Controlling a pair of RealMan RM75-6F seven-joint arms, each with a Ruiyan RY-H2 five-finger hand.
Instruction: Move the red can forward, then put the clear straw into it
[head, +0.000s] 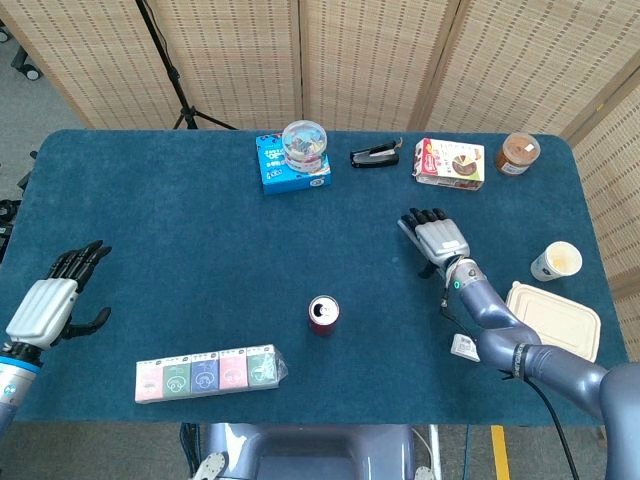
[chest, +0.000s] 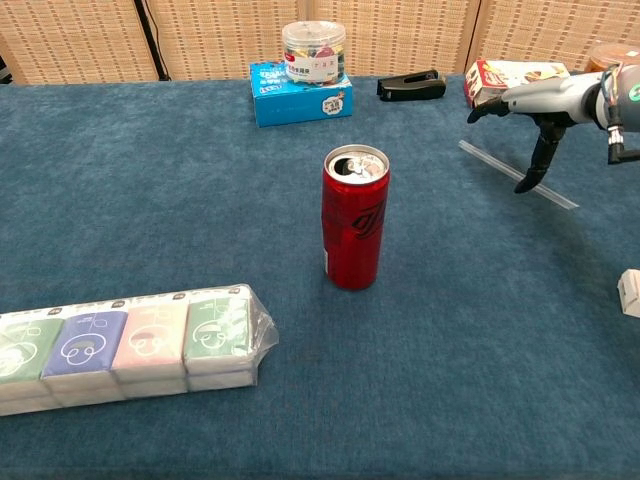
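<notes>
The red can (head: 323, 314) (chest: 355, 215) stands upright mid-table with its top open. The clear straw (chest: 515, 175) lies flat on the blue cloth to the can's right, running diagonally. My right hand (head: 435, 240) (chest: 545, 100) hovers over the straw with its fingers stretched forward and its thumb pointing down. The thumb tip touches the straw near its middle, and nothing is pinched. In the head view the hand hides the straw. My left hand (head: 45, 300) hovers at the table's left edge, open and holding nothing, far from the can.
A row of tissue packs (head: 207, 372) (chest: 120, 345) lies near the front left. At the back are a blue box with a clear jar (head: 293, 165), a black stapler (head: 375, 155), a snack box (head: 449, 162) and a brown jar (head: 518, 152). A paper cup (head: 556, 261) and a takeaway box (head: 552, 322) sit right.
</notes>
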